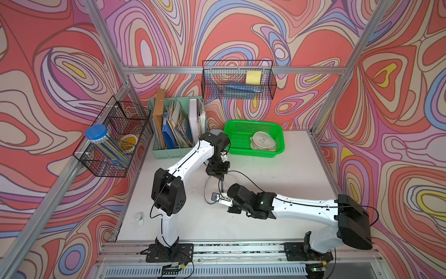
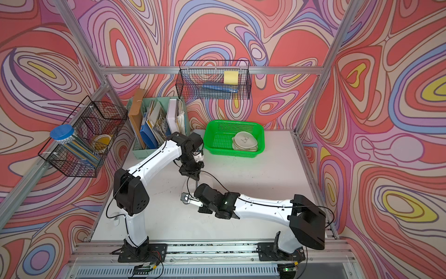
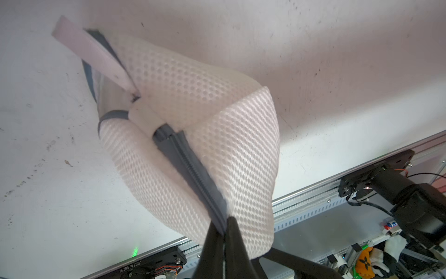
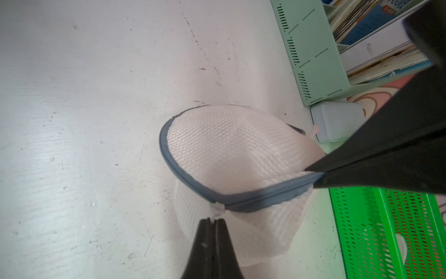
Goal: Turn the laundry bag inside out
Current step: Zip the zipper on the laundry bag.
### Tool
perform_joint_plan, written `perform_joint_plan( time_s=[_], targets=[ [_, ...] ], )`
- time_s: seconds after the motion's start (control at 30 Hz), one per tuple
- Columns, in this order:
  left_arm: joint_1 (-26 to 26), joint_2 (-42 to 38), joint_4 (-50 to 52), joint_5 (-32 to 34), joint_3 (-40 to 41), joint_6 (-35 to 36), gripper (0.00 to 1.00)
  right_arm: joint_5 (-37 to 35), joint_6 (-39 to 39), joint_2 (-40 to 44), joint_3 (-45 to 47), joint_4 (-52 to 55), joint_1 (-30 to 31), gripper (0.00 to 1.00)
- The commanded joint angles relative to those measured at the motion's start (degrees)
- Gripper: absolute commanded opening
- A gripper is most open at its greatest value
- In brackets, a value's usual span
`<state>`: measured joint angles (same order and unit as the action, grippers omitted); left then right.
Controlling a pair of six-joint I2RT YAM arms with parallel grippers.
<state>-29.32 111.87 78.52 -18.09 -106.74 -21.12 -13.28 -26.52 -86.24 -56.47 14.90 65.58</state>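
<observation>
1. White mesh forms the laundry bag, whose mouth is edged by a grey zipper band. It hangs between the two grippers over the middle of the pale table, in front of the mint file organiser and the green basket.
2. The left gripper has its black fingers pressed together on the zipper band, pinching the bag at its mouth. In the right wrist view the same fingers come in from the side and clamp that band.
3. The right gripper is also closed, pinching a small white tab sewn onto the band.
4. In the right wrist view the mouth stands open as a rounded loop, with the inner mesh showing. The stretch of band between the two grip points runs nearly straight.
5. In the left wrist view the mesh bulges and folds over itself, and a flat white strap sticks out from the seam.
6. In both top views the bag shows only as a faint thin loop below the left gripper. Whether its lowest part touches the table cannot be told.
7. The basket holds a round white item. A small pale box sits just beside the organiser.
</observation>
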Motion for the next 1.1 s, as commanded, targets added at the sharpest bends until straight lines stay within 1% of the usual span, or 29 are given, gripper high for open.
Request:
perform_joint_plan(
  time_s=[0.0,0.1,0.2,0.27,0.43,0.47,0.53,0.57,0.6,0.7,0.83,0.97,1.07],
  targets=[
    [4.0,1.5,-2.3,-1.7,-1.7,-2.5,0.0,3.8,0.2,0.6,-0.7,4.0,0.5,0.0],
    [8.5,1.5,-5.7,-6.4,-0.4,-5.4,0.0,5.3,1.3,0.3,-0.4,4.4,0.7,0.0],
    [11.8,1.5,-9.5,-11.5,1.6,-8.1,0.0,5.8,1.8,0.1,0.0,4.3,0.9,0.0],
    [13.0,2.2,-10.8,-13.5,2.3,-9.3,0.0,5.9,2.1,-0.3,0.1,4.3,1.0,0.0],
    [13.5,1.5,-14.4,-16.1,6.3,-10.5,0.0,4.8,3.2,-1.3,-0.1,3.2,1.0,0.0],
    [13.5,0.6,-14.9,-16.3,7.4,-10.5,0.02,4.1,3.2,-1.3,0.1,2.3,1.0,0.0],
    [13.5,-1.6,-15.2,-15.4,9.3,-9.8,0.25,3.7,3.1,-1.4,0.4,1.3,0.8,0.0],
    [13.4,-2.9,-15.2,-15.0,10.5,-9.3,0.34,3.6,3.1,-1.5,0.4,1.0,0.8,0.0],
    [13.4,-4.1,-15.0,-14.6,11.6,-9.0,0.37,3.7,3.0,-1.6,0.3,0.7,0.8,0.0],
    [12.4,-8.8,-15.3,-13.5,16.0,-7.0,0.41,3.6,2.8,-2.3,-0.1,0.4,0.4,0.0],
    [8.3,-13.2,-14.5,-12.9,21.9,-3.0,0.4,3.8,2.5,-2.2,-0.1,-0.1,-0.2,0.0],
    [4.3,-15.5,-15.6,-14.2,26.6,-0.7,0.4,4.1,2.5,-1.9,0.0,-0.2,-0.4,0.0],
    [2.1,-15.4,-15.5,-14.1,27.0,0.7,0.41,4.4,2.7,-1.5,0.0,-0.1,-0.5,0.0]
  ],
)
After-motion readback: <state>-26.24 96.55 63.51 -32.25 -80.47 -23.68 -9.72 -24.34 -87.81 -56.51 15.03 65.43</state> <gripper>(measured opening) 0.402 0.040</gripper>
